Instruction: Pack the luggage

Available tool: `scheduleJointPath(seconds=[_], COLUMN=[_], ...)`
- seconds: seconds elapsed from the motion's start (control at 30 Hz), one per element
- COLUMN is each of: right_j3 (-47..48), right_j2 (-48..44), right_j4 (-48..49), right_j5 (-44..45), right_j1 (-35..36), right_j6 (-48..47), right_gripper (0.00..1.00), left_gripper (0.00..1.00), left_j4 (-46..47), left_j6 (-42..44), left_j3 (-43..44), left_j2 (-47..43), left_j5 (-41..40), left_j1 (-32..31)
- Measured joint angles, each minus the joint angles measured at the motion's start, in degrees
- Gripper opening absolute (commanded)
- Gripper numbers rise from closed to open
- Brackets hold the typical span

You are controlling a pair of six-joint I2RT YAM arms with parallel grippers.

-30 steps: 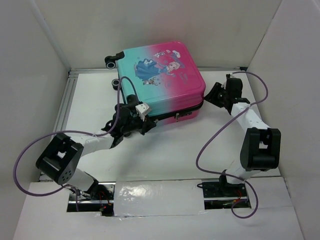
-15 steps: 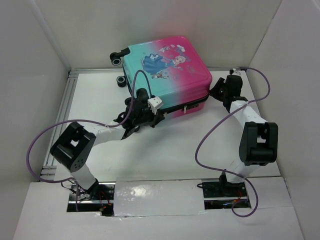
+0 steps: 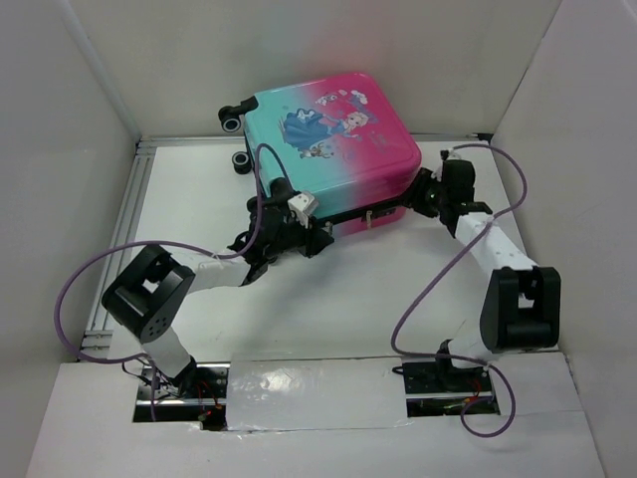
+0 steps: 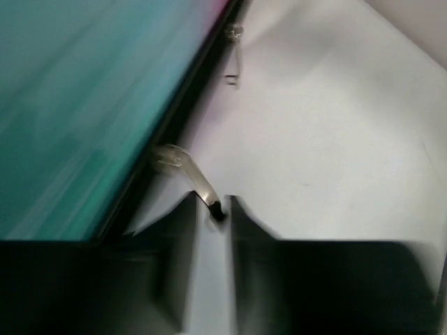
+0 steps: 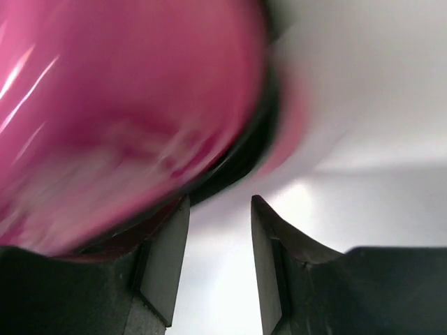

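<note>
The luggage [image 3: 328,139] lies flat and closed at the back of the table, teal on the left, pink on the right, princess print up. My left gripper [image 3: 318,239] is at its front edge. In the left wrist view the teal shell [image 4: 84,105] fills the upper left. A metal zipper pull [image 4: 187,169] hangs from the black seam. Its dark tip lies in the narrow gap of my left gripper [image 4: 213,204], whose jaws stand slightly apart. My right gripper [image 3: 418,194] is at the pink right corner [image 5: 126,91]. It is open [image 5: 220,202] with only table between its fingers.
Black wheels [image 3: 232,120] stick out at the luggage's back left. A second zipper pull [image 4: 234,52] hangs further along the seam. White walls close in the table at the left, back and right. An aluminium rail [image 3: 127,219] runs along the left edge.
Since a second ago the luggage has slid back and to the right and turned slightly. Only my left gripper followed it. My left gripper's jaws have eased apart a little.
</note>
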Motion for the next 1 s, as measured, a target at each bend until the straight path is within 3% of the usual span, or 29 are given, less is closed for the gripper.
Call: scheduleJointPath(seconds=[0.1,0.13,0.17,0.33,0.53,0.6,0.8,1.0], right_j3=[-2.43,-3.23,-4.37,-14.53,-22.38,-22.34,-18.27,-13.4], right_j2=[-4.9,-6.78,-8.83,-22.73,-27.98,-27.19,-16.9,-7.19], right_j4=[-4.42,-5.31,-5.75,-4.04,3.37,4.83,8.39,9.84], right_j5=[-5.66,-6.97,-8.04,-12.81,-16.76,-15.72,-10.23,-4.94], right_j1=[3.58,4.28,4.61,5.46,14.6,18.47,25.49,28.28], right_j6=[0.26,0.31,0.44,1.81,-0.83,-3.28,-9.88,-16.35], right_gripper=[0.52,0.53,0.53,0.53,0.75,0.76,0.76,0.67], left_gripper=[0.67,0.78,0.99,1.0,1.0,1.0,1.0,1.0], left_j4=[2.29,2.67,2.69,-5.73,-20.74,-25.46,-36.81,-45.53], left_j6=[-5.55,-7.21,-7.21,-7.98,-4.63,-3.89,-3.91,-3.74], left_j3=[-1.68,-2.58,-3.23,-9.73,-8.7,-5.62,5.14,11.8], left_j2=[-0.17,-0.24,-0.57,-12.52,-35.87,-40.39,-37.86,-28.81], left_j5=[4.42,6.1,6.58,4.39,-7.48,-11.69,-19.47,-17.81], left_j1=[-1.73,-2.95,-3.67,-4.94,-3.91,-1.64,7.19,12.52])
